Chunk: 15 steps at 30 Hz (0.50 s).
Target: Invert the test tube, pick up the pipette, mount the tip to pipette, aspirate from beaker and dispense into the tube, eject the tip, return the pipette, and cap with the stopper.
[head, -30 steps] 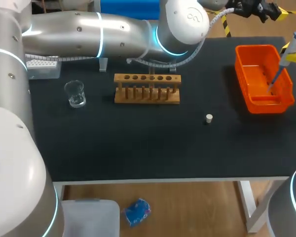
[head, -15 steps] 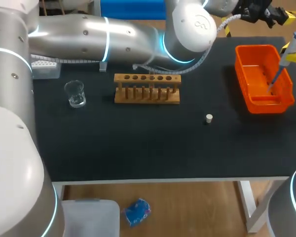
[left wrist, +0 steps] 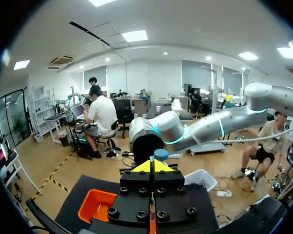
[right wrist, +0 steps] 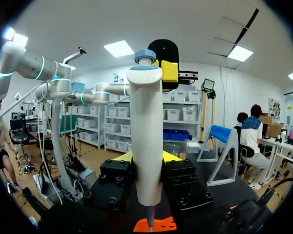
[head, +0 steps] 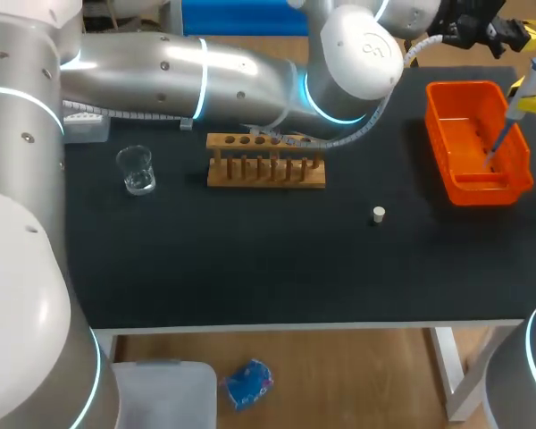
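Right pincer (right wrist: 146,160) grips the pipette (right wrist: 145,131) by its thick body, thin end pointing down into the orange bin (head: 436,121). Light, stiff, smooth plastic by the look, likely slippery, so that mid-body hold seems right. Left pincer (left wrist: 153,166) is pinched closed, empty.

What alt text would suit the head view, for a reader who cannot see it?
A pipette slants down into an orange bin at the right of a black table, while the left arm stretches across the far side. Also on it: a wooden tube rack, a glass beaker and a small white stopper.
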Tool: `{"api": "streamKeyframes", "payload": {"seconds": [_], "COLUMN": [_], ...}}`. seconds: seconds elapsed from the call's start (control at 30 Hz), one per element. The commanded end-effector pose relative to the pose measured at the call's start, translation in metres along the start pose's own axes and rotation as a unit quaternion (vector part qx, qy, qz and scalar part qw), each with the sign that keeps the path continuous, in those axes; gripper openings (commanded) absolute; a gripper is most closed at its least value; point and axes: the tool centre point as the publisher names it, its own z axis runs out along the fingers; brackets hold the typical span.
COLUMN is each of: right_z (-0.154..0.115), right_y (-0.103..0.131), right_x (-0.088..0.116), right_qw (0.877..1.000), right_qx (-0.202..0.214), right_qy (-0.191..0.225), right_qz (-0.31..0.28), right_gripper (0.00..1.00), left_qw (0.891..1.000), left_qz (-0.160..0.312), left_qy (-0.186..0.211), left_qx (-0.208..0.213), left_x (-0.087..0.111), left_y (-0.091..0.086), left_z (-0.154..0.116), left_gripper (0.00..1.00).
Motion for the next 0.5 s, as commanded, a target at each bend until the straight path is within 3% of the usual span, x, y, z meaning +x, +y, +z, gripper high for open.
{"api": "streamKeyframes", "payload": {"seconds": [0.03, 0.5], "right_z": [-0.0023, -0.0023], "right_y": [-0.0006, -0.0006], "right_x": [-0.0012, -0.0012], "right_qw": [1.000, 1.000], "right_qx": [0.000, 0.000], "right_qy": [0.003, 0.003], "right_qz": [0.000, 0.000], "right_gripper": [0.00, 0.00], "left_qw": [0.999, 0.999], "left_qz": [-0.001, -0.002], "left_qy": [-0.003, -0.004], "left_qx": [0.033, 0.042], "left_x": [0.0046, 0.0030], "left_y": [0.0062, 0.0110], "left_z": [0.0020, 0.0076], "left_gripper": [0.00, 0.00]}}
